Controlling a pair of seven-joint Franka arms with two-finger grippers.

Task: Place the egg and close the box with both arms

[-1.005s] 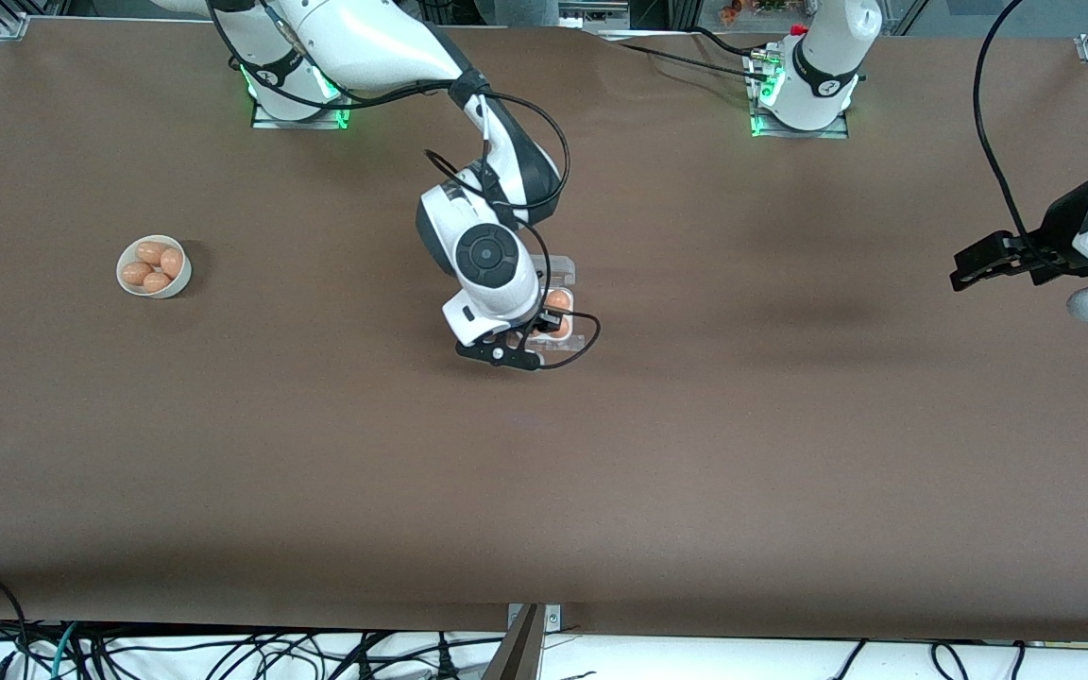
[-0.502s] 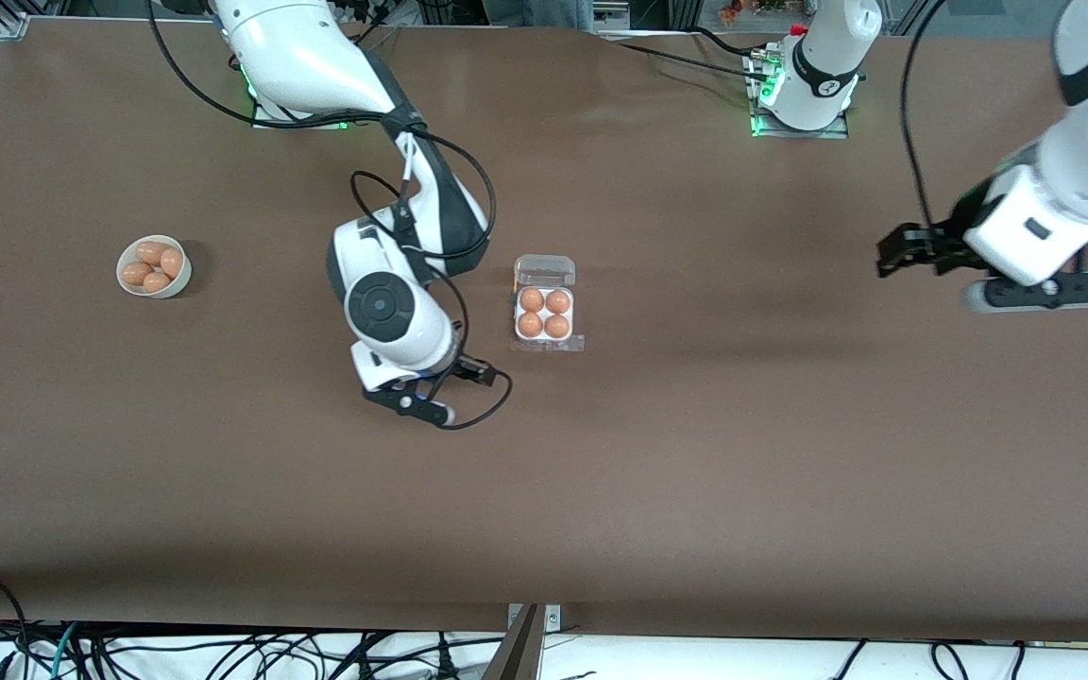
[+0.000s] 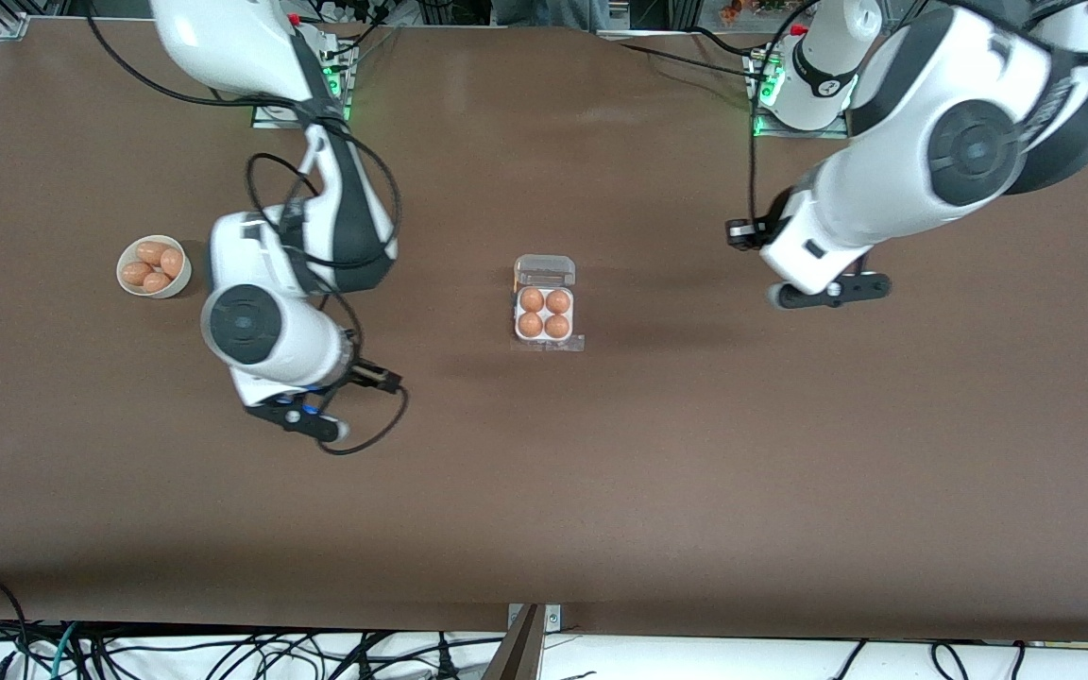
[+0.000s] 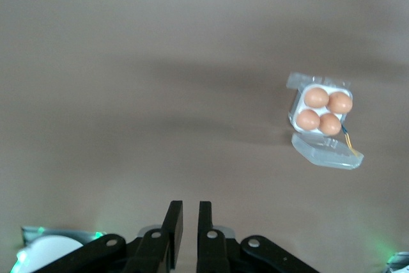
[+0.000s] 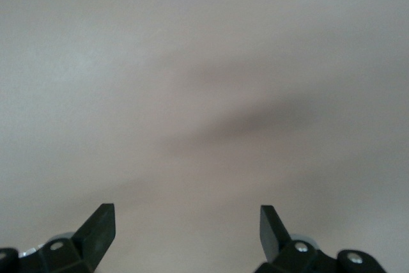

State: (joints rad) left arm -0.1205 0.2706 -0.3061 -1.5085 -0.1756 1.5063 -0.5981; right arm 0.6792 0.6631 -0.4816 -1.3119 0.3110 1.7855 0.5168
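The right gripper [image 3: 369,378] is pulling away from the box [image 3: 545,316] toward the right arm's end of the table, having hung over its cells a second ago, while the left gripper [image 3: 740,233] is swinging in from the table's edge toward the middle. In the right wrist view the right gripper [image 5: 186,220] is showing its fingers spread wide and empty over bare table [image 3: 695,472]; in the left wrist view the left gripper [image 4: 190,222] is showing its fingers nearly together, holding nothing, with the box [image 4: 323,123] ahead of it and well apart. The box is sitting mid-table with its clear lid [image 3: 544,269] lying open on the side toward the arm bases and its clear flap [image 3: 549,344] on the side nearer the front camera. All four cells are filled, so the egg [image 3: 557,327] appears to be placed already, though which of the four it is cannot be told. What remains is closing. The light carton is likely to slide or tip if one arm pushes the lid over with nothing bracing the tray, and a gripper coming in low could knock an egg out or crush the thin plastic. The two arms converging on so small a thing could also collide. A bowl [image 3: 154,266] of spare eggs is resting toward the right arm's end, clear of all this
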